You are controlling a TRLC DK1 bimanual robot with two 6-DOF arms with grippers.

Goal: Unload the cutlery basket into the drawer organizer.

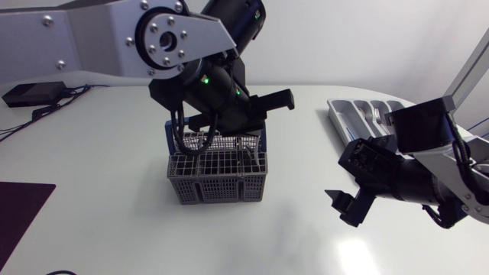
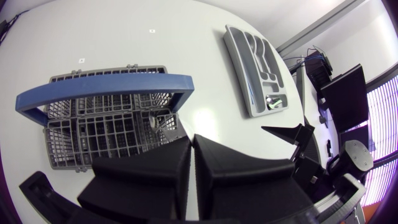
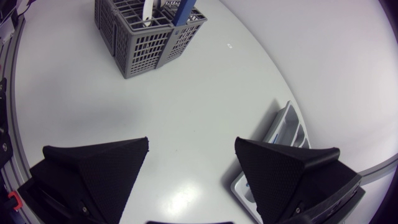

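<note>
Head view, bench (image 1: 114, 214): white, smooth, glossy, with a rounded far edge. Left arm (image 1: 99, 38): silver-grey links, black joints, positioned over the basket. Right arm (image 1: 428, 176): low above bare bench, just in front of the organizer. Cutlery basket (image 1: 218, 183): grey plastic lattice, boxy, with a blue hoop handle (image 2: 106, 90), standing mid-bench. Drawer organizer (image 1: 341, 122): grey moulded tray with long compartments at the far right, metal cutlery (image 1: 374, 114) inside. Left gripper (image 2: 191, 142): matte black wedges pressed together, nothing seen between them, above the basket. Right gripper (image 3: 192, 142): wedges spread wide, holding nothing.
</note>
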